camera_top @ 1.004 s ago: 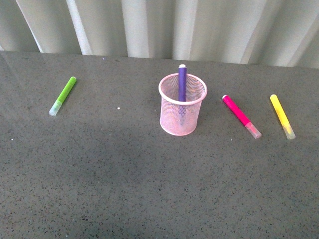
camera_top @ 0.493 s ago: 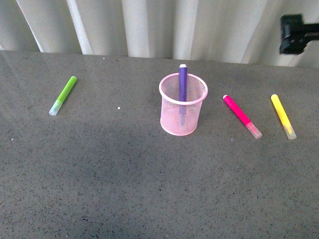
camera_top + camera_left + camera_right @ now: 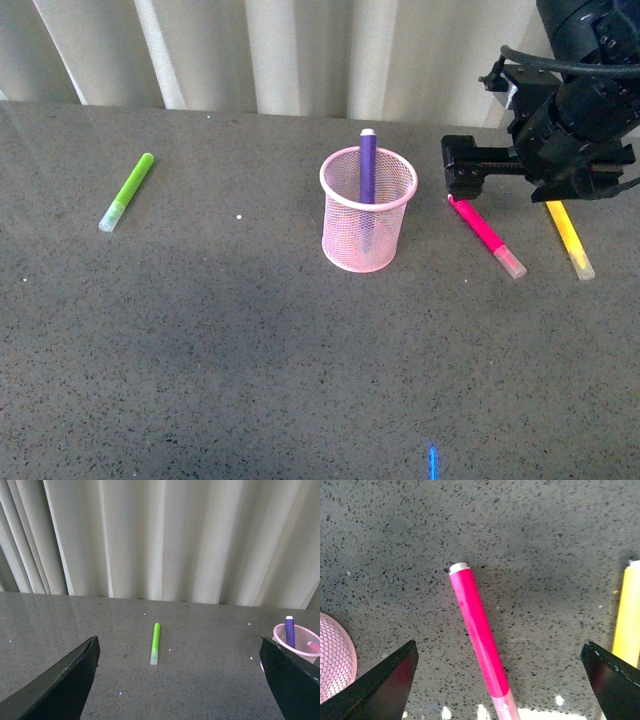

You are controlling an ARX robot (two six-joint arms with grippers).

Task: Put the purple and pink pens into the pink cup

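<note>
Pale curtains (image 3: 300, 50) are hung behind a grey speckled bench (image 3: 250, 350). Around the middle, the purple pen (image 3: 367, 165) is stood in the cup (image 3: 350, 235), with its top poked out above the rim. The pink pen (image 3: 485, 232) is laid flat on the bench just right of the cup. The right claw (image 3: 497, 685) is held over it, spread wide, nothing gripped. The left claw (image 3: 177, 680) is spread wide too and empty, pointed at a green marker (image 3: 155, 643). A yellow marker (image 3: 566, 232) is laid right of the pink pen.
</note>
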